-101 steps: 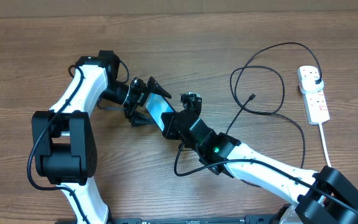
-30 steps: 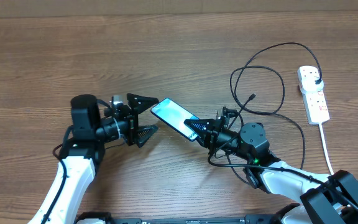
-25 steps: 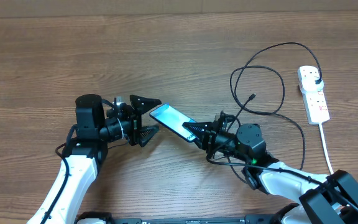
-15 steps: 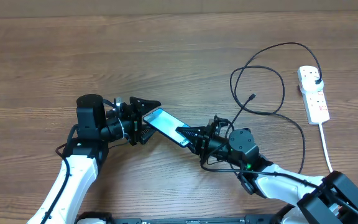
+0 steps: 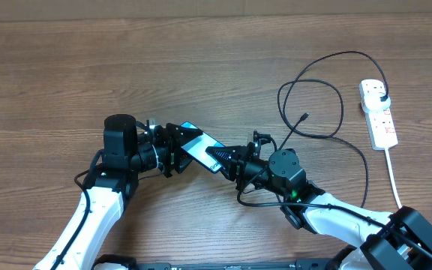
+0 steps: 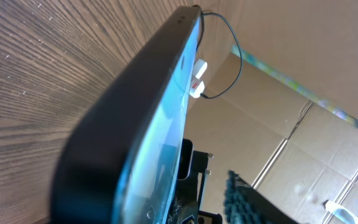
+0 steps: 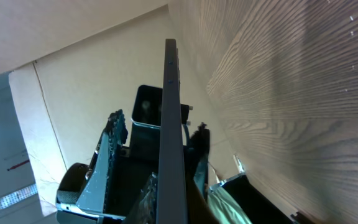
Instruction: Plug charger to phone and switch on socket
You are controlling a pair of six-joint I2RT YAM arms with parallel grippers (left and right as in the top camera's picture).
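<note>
The phone (image 5: 199, 144) is held off the table, tilted, with its light-blue screen up. My right gripper (image 5: 220, 156) is shut on its right end. In the right wrist view the phone (image 7: 171, 118) shows edge-on between the fingers. My left gripper (image 5: 176, 145) straddles the phone's left end, half closed. In the left wrist view the phone (image 6: 157, 118) slants across the frame, and a gap shows between it and one finger (image 6: 244, 202). The charger (image 5: 311, 97) lies looped on the table, with its connector tip (image 5: 304, 117) free and its plug in the socket (image 5: 378, 112).
The socket's thick white cord (image 5: 393, 176) runs toward the front right edge. The charger's loops spread across the table just behind the right arm (image 5: 336, 214). Bare wooden table (image 5: 88, 67) lies to the left and at the back.
My right gripper has carried the phone leftward into the left gripper's jaws. The left arm has moved a little right, and its fingers have narrowed around the phone's end.
</note>
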